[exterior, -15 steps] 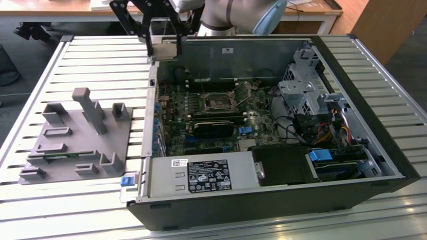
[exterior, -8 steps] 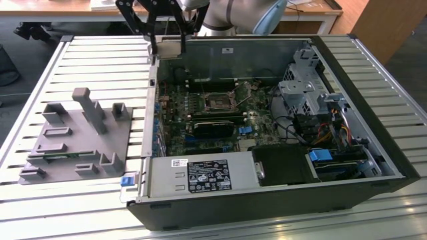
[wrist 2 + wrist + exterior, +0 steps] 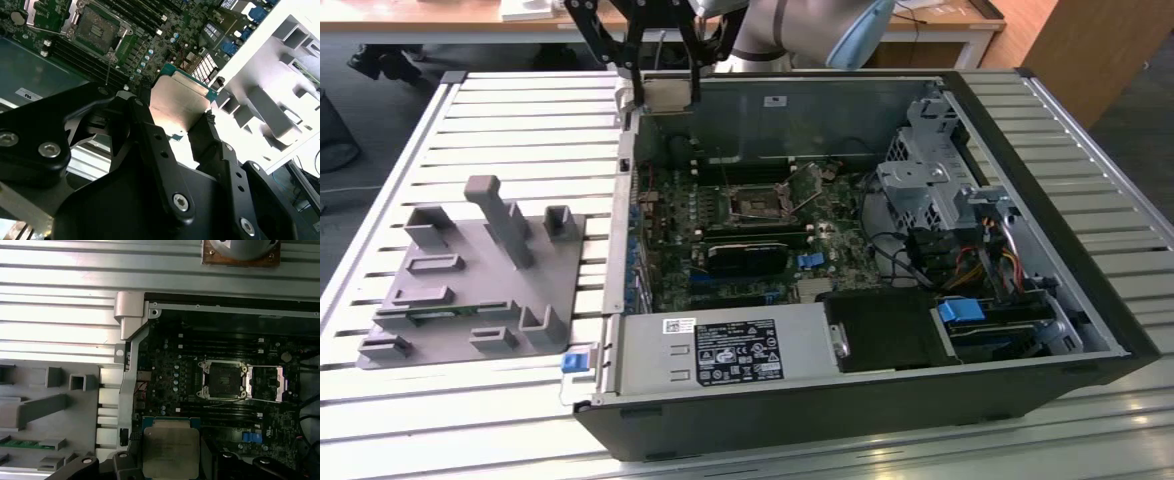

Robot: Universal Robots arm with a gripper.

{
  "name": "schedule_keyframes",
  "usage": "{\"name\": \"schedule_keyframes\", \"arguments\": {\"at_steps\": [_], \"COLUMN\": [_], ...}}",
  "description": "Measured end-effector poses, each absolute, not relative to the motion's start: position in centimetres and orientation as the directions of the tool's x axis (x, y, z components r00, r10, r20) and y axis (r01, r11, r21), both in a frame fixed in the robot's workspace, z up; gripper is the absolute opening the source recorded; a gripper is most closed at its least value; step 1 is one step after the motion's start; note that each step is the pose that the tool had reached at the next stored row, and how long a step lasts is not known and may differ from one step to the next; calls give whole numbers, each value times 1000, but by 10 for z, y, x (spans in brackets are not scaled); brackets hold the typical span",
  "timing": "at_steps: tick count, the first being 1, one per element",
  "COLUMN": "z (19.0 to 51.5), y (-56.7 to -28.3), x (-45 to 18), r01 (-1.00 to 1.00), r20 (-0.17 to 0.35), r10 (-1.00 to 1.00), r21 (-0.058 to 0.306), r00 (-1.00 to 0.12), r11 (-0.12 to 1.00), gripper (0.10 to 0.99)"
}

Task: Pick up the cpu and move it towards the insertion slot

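Black hand [image 3: 170,462] pinching the flat square silvery cpu [image 3: 170,452] by opposite edges, lifted over the open computer case's far corner; the dark square metal-framed insertion slot [image 3: 757,200] lies further inside on the green board, well apart, unfilled.

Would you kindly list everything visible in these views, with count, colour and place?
cpu: one, silvery top with a green-teal rim, held in the gripper above the case's far edge.
insertion slot: one, dark square with a shiny frame, open on the green board inside the case.
computer case: one, black and grey, lying open on the slatted table.
fixture: one, grey with upright posts, on the exterior view's left of the case.
slatted table: one, pale metal, under everything.
power supply: one, grey with a dark label, at the case's near edge.
gripper: one, black, closed on the cpu.
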State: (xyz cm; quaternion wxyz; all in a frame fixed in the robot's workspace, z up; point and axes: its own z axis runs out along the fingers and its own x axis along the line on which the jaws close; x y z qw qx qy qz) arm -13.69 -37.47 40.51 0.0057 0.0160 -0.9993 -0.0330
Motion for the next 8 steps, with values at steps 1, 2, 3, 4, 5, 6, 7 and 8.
{"name": "schedule_keyframes", "arguments": {"at_steps": [1, 2, 3, 4, 5, 6, 7, 8], "z": [405, 405, 405, 405, 405, 405, 405, 405], "y": [-374, -373, -372, -372, -371, -370, -369, -369], "x": [-136, -135, -134, -133, -132, -131, -130, -129], "r01": [-32, -32, -32, -32, -32, -33, -33, -33], "r20": [10, 10, 10, 10, 10, 10, 10, 10], "r10": [-32, -33, -33, -33, -33, -33, -33, -34], "r21": [66, 66, 66, 66, 66, 66, 66, 66], "r00": [-999, -999, -999, -999, -999, -999, -999, -999], "r11": [997, 997, 997, 997, 997, 997, 997, 997], "gripper": [545, 545, 545, 545, 545, 545, 545, 545]}}
